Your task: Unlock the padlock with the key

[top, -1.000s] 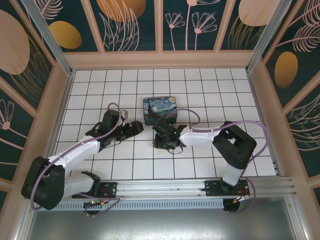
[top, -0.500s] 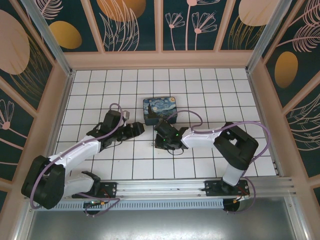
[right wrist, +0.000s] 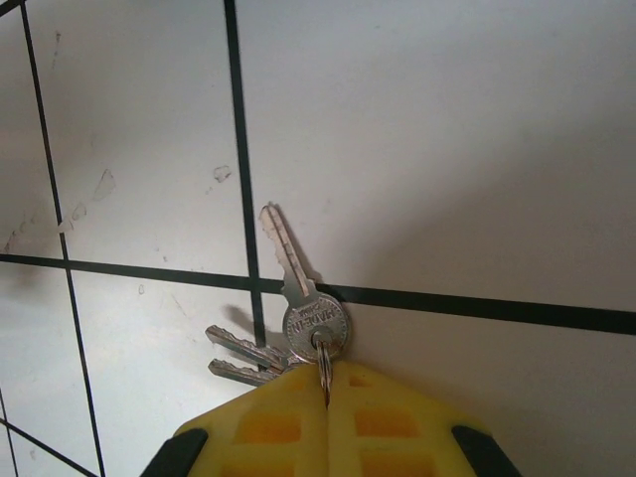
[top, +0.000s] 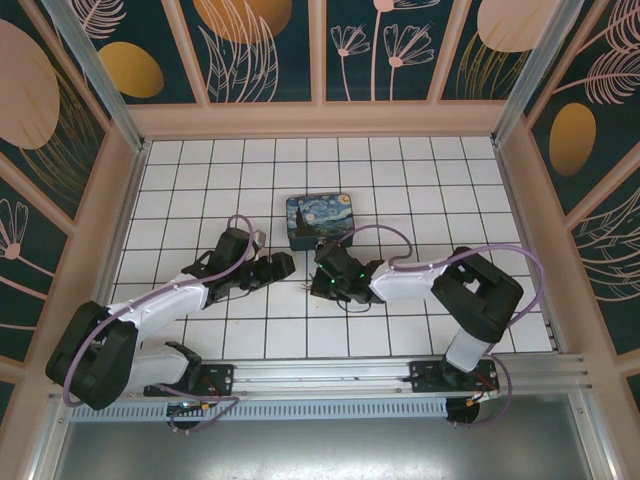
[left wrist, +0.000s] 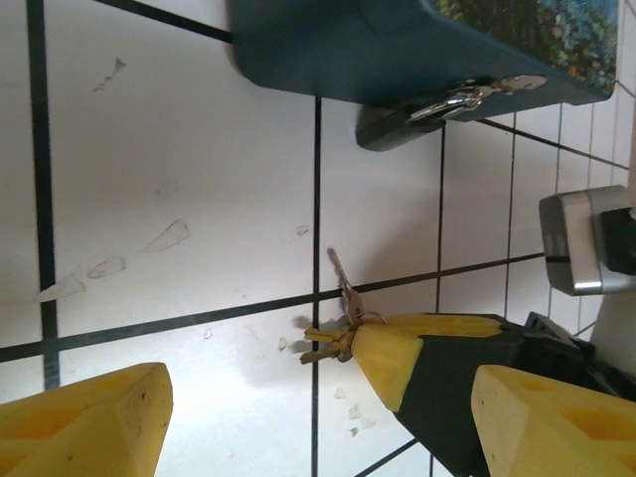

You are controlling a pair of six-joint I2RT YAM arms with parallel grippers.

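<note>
White-tiled desk (top: 200, 180), black grid. Right jaws closed, pinching the ring that carries the key (right wrist: 298, 288); the blade points away from the tips, across a grid line. Left jaws spread wide, holding nothing, near the key. Padlock (left wrist: 397, 129) sits against the blue box (top: 320, 220), apart from the key.

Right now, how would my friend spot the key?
Find the blue painted box on the white tiled table. Nearer the robot, the right gripper pinches a key ring. The key is the one sticking straight out; two other keys fan sideways.
</note>
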